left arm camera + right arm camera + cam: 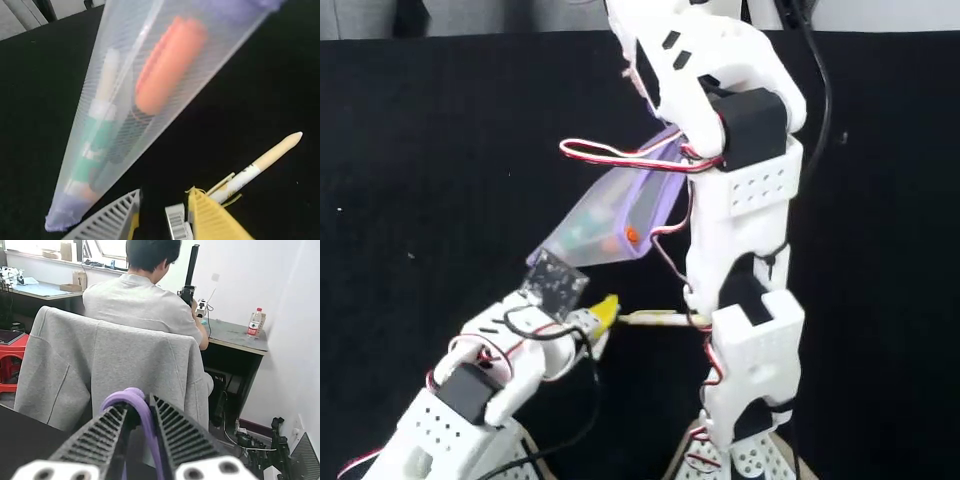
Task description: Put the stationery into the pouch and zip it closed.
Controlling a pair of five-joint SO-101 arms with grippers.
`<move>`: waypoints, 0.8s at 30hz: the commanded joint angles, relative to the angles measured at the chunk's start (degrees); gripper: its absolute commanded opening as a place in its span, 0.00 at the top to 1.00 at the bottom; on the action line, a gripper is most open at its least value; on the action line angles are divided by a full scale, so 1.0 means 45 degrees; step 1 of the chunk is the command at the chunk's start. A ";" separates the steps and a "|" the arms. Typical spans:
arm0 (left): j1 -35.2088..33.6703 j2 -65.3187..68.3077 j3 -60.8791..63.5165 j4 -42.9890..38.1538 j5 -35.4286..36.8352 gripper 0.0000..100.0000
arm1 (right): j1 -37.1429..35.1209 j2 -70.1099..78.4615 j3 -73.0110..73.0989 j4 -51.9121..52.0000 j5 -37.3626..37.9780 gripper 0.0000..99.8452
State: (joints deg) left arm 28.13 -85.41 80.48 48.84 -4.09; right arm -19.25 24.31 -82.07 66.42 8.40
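A clear mesh pouch (600, 225) with a purple zip edge hangs tilted above the black table (440, 150). My right gripper (655, 105) holds it up, shut on the purple edge (135, 405). Inside the pouch (125, 100) lie an orange oblong item (167, 70) and a green-and-white marker (97, 135). A cream pen (655, 319) lies on the table under the pouch. My left gripper (582, 300) is low beside the pen's end, just under the pouch's bottom corner. It (164, 195) is open with nothing between its fingers. The pen (265, 159) runs past the outside of the yellow finger (210, 220).
The right arm's white links (750, 300) stand tall just right of the pen. Its red-and-white cable (620, 155) loops across the pouch. Beyond the table's far edge a grey jacket (120, 365) hangs over a chair back.
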 commanded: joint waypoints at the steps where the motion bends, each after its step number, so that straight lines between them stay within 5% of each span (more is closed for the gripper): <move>1: 0.0010 0.1368 -0.0186 -0.0703 0.0195 0.84 | 0.0078 -0.0029 -0.0400 -0.0410 -0.0078 0.99; 15: -0.0244 1.4672 -0.5753 -0.1856 0.1368 0.84 | 0.0098 -0.0029 -0.0400 -0.0371 -0.0039 0.99; 24: -0.0147 1.5863 -0.6691 -0.1485 0.1641 0.84 | 0.0137 -0.0029 -0.0459 -0.0332 -0.0020 0.99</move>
State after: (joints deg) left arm 27.96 -15.16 50.77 40.66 2.77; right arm -19.16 24.31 -82.07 66.42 8.40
